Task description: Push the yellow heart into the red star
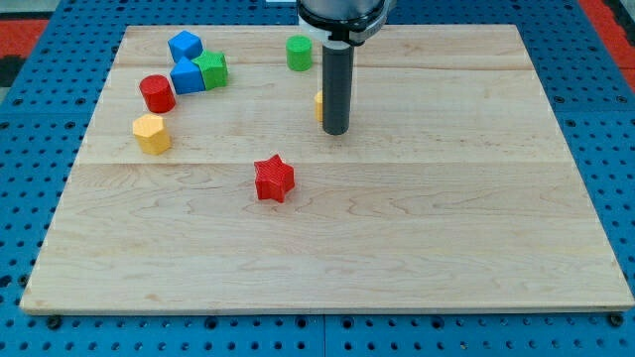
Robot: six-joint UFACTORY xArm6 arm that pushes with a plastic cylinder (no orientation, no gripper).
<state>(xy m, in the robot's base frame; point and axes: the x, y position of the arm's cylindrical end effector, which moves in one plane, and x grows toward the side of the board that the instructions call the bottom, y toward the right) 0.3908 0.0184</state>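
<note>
The red star [274,178] lies a little left of the board's middle. The yellow heart [318,105] is almost wholly hidden behind my rod; only a thin yellow sliver shows at the rod's left edge. My tip [336,132] rests on the board just in front of that sliver, up and to the right of the red star, well apart from it.
At the view's upper left are a red cylinder [157,93], a yellow hexagonal block [152,134], two blue blocks [185,46] [187,77] and a green block [211,70]. A green cylinder [300,53] stands near the top edge, left of the rod.
</note>
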